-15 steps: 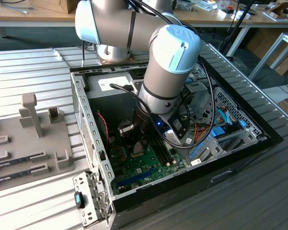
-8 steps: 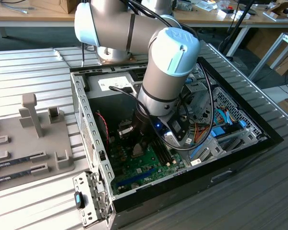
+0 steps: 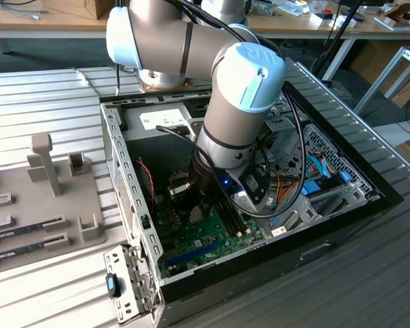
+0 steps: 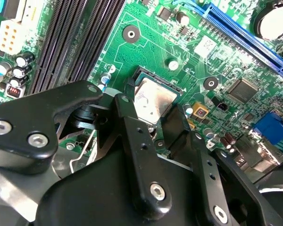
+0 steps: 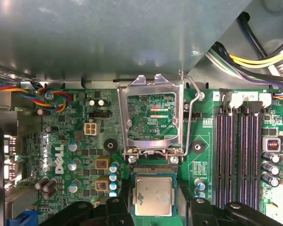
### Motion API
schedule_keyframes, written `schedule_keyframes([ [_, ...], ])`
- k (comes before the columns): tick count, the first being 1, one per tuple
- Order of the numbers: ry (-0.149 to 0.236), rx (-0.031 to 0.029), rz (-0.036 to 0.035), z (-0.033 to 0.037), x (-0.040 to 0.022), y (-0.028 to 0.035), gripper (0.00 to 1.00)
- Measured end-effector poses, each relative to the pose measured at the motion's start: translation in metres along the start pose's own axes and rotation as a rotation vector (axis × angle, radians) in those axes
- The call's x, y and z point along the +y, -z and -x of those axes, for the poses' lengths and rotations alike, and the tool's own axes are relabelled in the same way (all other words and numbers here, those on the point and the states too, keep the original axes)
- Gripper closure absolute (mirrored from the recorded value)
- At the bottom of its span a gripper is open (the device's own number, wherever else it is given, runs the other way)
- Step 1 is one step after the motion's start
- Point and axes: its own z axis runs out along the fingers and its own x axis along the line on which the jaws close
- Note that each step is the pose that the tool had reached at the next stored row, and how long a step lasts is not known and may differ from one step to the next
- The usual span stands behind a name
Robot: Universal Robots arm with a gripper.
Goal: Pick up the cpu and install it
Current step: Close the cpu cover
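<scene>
- The fingers reach down into the open computer case, just above the green motherboard.
- In both wrist views the fingers are closed on the cpu, one dark finger against each of two opposite edges, with the silvery top showing between them.
- The cpu lies flat between the fingertips and inside the dark border of the socket. Whether it is fully seated cannot be told.
- Just past the fingertips, the metal socket frame is swung open, so the board shows through its window.
- The frame's wire lever is raised beside it.
- To one side of the fingers run the long dark memory slots. They also show in the second wrist view, beside the finger housing.
- On the other side of the fingers, further off, are a blue expansion slot and a round coin battery.
- In the exterior view the arm bends over the case, which sits on the ribbed metal table.
- Well away from the fingers, toward the exterior view's left, a grey parts fixture holds dark memory sticks.
</scene>
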Motion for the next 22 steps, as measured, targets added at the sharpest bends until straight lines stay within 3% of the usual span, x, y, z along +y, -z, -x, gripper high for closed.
schedule_keyframes([
  [7, 0.0, -0.0001, 0.0001, 0.0, 0.0, -0.0002, 0.53],
  [9, 0.0, -0.0002, 0.0005, 0.0001, 0.0, -0.0005, 0.45],
  [18, 0.0, -0.0002, 0.0004, 0.0001, 0.0, -0.0003, 0.45],
  [22, 0.0, 0.0, 0.0, -0.0002, -0.0002, 0.0031, 0.45],
])
